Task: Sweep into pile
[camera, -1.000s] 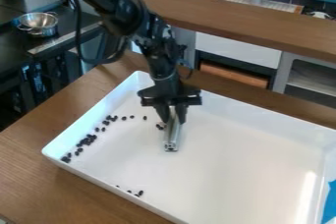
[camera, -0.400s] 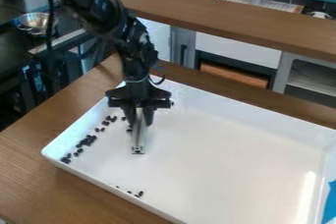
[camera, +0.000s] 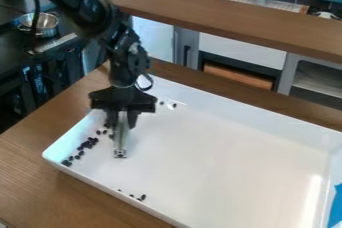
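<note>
Pellets (camera: 89,143), small and dark, lie in three groups inside the white tray (camera: 227,172). Clock positions are read from the tray's centre, with 12 at the top of the view.

Main group: at 9 o'clock, strung in a loose band along the tray wall, densest midway, with a compact clump at its near end. Several pellets at the far end of this band lie just beside the tool. Second group: a few pellets at 8 o'clock, near the front wall. Third group: two pellets at 11 o'clock, slightly apart.

The gripper (camera: 122,123) is at 9 to 10 o'clock, pointing down, and is set narrow, clamping a silvery bar (camera: 120,144) from both sides. The bar is near upright, its lower end low over the tray floor; contact with the floor cannot be confirmed.

The tray rests on a wooden tabletop (camera: 40,187). A metal bowl (camera: 44,22) stands well apart at 10 to 11 o'clock. A blue patch (camera: 336,208) shows at 4 o'clock.
</note>
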`<state>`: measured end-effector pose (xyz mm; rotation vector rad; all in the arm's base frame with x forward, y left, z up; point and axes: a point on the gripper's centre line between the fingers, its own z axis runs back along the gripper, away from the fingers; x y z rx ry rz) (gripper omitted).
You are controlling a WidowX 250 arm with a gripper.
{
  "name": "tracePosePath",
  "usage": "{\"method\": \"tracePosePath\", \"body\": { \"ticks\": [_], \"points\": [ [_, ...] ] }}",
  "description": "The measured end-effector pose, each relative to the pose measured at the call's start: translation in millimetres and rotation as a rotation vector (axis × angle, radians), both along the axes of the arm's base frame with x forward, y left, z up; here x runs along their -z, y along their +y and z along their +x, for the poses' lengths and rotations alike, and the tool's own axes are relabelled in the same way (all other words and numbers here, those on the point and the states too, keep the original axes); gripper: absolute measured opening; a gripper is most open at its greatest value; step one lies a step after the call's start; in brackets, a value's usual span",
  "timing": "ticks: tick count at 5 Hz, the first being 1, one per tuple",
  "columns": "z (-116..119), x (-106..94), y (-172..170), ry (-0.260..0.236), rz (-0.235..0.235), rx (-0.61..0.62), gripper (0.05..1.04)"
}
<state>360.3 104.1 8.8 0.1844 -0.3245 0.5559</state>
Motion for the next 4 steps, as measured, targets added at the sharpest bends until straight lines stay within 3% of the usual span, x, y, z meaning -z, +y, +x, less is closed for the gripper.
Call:
{"method": "tracePosePath", "body": {
  "ticks": [2,3,4],
  "points": [
    [-3,-48.0,-58,-0.083,-0.193,0.034,0.341],
    [-8,-49.6,-101,-0.036,-0.207,0.080,0.341],
    [-9,-42.7,-127,-0.034,-0.166,0.113,0.341]
  ]
}}
